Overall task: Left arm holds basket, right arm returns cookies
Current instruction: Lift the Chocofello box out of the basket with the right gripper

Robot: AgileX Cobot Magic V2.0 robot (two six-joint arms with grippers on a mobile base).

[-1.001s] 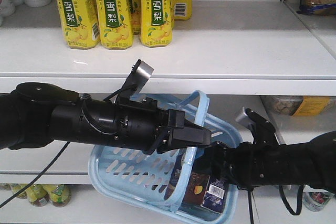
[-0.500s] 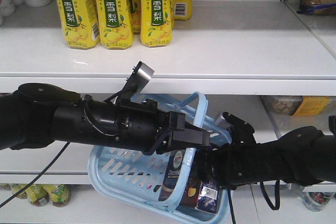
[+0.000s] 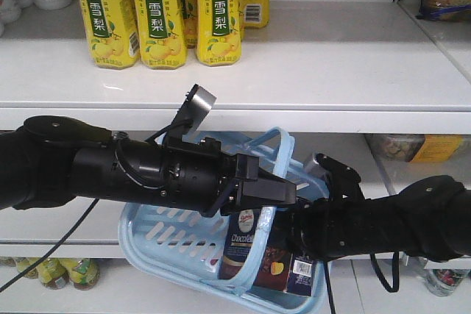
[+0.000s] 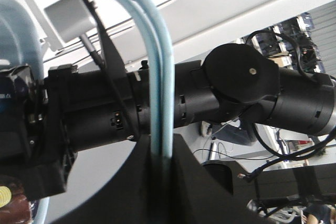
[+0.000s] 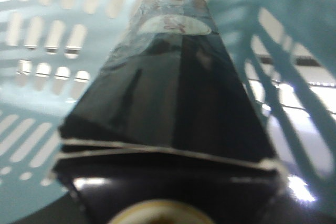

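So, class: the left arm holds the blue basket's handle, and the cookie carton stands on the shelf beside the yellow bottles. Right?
No: the front-facing view shows the cookies inside the basket, not on the shelf. The left gripper does hold the handle.

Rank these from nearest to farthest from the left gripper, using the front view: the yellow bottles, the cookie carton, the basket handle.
1. Basket handle, gripped by the left gripper.
2. Cookie carton, just below it.
3. Yellow bottles, far above, up-left.

bright, even light washes the shelf (image 3: 331, 64) near white. the right wrist view is blurred, glare streaking the cookies (image 5: 173, 93). the left wrist view silhouettes the right arm (image 4: 247, 87).
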